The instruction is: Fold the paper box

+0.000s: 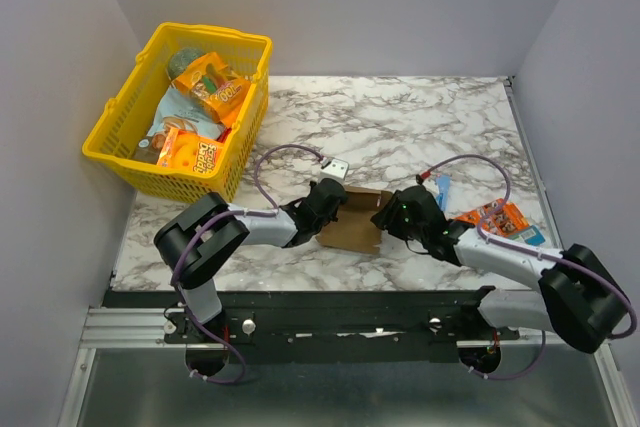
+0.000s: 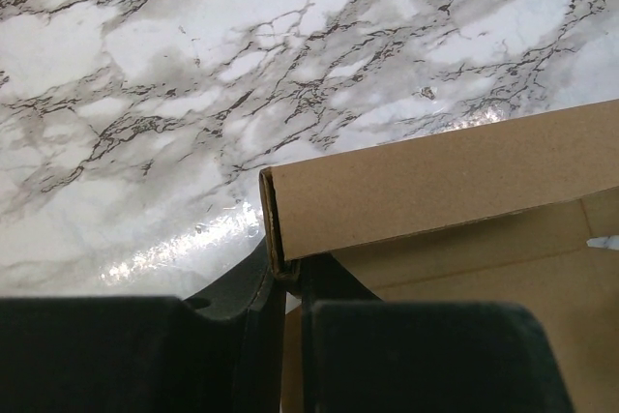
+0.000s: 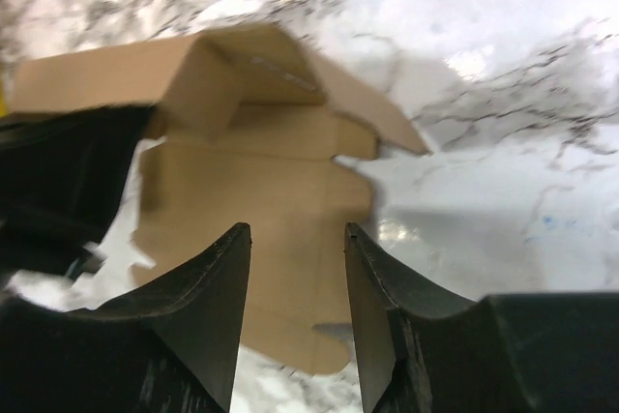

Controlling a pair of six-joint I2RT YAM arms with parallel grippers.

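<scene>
The paper box (image 1: 355,222) sits between my pincers: left pincer (image 2: 280,273) clamped on its raised flap edge, right pincer (image 3: 297,234) parted just beside it, empty

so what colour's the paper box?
The paper box is plain brown cardboard, unprinted. Clearest in the left wrist view.
</scene>
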